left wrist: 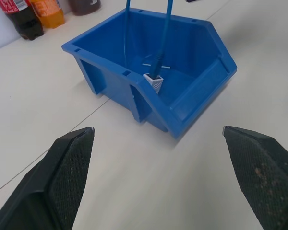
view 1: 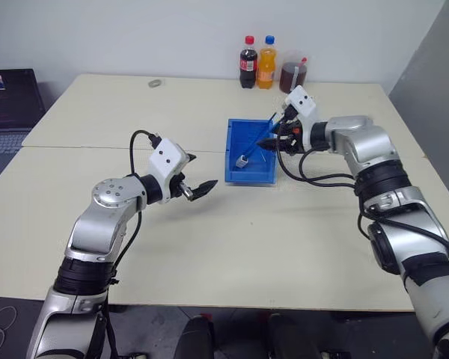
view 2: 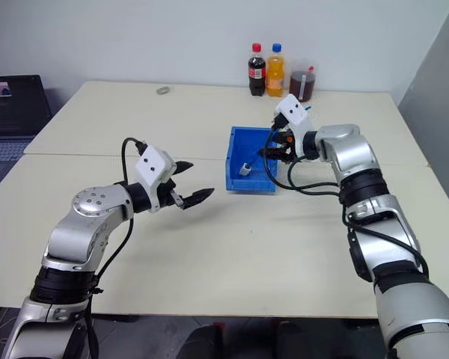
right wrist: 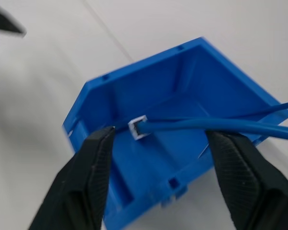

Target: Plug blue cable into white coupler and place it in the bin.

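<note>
The right gripper (right wrist: 156, 179) is hanging over the bright blue rectangular plastic bin (view 1: 236, 166) with its two black fingers spread apart and gripping nothing, and the thin light-blue network cable (right wrist: 221, 125) is running loose through the gap between them. That cable is already seated in the tiny white boxy coupler (left wrist: 154, 82), so the pair is lying inside the bin, coupler end down toward the floor, with the cable's long axis slanting up and back over the bin wall nearest the right arm. From the pincer the coupler lies ahead and below, well inside the walls. The right arm is much the nearer to it; the left gripper (view 1: 194, 187) is waiting wide open above bare tabletop, apart from the bin's opposite side, holding nothing. The bin is containing the joined cable and coupler and a thin white stick-like piece. The placing looks essentially done, and the cable's trailing length probably needs to follow the rest in.
</note>
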### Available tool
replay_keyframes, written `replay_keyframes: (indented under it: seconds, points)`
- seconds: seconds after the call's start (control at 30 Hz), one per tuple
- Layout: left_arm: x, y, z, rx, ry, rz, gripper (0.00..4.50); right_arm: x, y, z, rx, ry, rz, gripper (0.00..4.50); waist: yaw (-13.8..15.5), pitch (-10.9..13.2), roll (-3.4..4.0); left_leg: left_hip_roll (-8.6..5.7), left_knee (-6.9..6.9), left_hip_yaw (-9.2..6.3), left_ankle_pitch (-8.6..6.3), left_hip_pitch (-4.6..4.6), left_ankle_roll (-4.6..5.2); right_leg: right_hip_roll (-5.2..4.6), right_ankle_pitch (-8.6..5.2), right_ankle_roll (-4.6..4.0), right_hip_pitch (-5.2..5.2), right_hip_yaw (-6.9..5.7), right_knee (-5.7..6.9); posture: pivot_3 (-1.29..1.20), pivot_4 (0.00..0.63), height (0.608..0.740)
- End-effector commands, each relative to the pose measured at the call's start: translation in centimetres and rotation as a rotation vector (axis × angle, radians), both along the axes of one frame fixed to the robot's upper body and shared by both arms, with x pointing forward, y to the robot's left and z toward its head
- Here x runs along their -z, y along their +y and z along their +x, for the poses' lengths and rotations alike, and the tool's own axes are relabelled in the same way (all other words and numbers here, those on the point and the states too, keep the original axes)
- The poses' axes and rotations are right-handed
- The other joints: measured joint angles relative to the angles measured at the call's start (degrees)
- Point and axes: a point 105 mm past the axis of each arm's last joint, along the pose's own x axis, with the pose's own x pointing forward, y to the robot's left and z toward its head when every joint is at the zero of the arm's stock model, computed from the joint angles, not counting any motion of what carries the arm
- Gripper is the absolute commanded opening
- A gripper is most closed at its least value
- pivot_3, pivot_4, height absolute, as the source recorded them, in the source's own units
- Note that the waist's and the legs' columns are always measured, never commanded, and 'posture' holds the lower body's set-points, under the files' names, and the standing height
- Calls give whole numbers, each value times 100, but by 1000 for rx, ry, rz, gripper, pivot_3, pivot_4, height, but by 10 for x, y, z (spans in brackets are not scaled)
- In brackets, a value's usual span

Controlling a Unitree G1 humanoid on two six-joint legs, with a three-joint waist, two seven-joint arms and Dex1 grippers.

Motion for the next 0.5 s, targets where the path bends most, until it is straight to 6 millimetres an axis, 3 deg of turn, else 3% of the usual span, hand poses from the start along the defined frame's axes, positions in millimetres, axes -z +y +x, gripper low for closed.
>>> replay_keyframes:
  seconds: [0.03,0.07,0.17,0.33,0.5]
  points:
    - [-15,22,7,-68,-33,-30,4500,-5,-21,-24,-155,-36,-177,4156,2,0,0,0,2,0,0,0,0,0,0,0,0,-1,2,0,150,740]
    - [-15,27,8,-85,-34,-27,4500,-3,-28,-30,-177,-26,-207,4445,1,0,0,0,5,-1,0,0,0,0,-1,1,1,-3,3,0,150,740]
    - [-16,40,10,-118,-25,-32,4500,0,-48,-38,-195,-29,-282,4492,0,1,-1,0,9,-2,0,0,0,0,-1,2,2,-3,5,0,150,740]
    - [-32,64,13,-215,-85,-54,4500,-19,-67,-38,-44,-105,-84,4492,-18,2,-3,3,12,-3,0,1,0,2,-1,1,1,-1,13,0,150,740]
    - [-35,74,7,-218,-67,-83,4500,-13,-71,-56,10,-75,48,4492,5,2,-3,1,18,-11,1,2,-1,0,-1,1,6,-7,24,0,150,740]
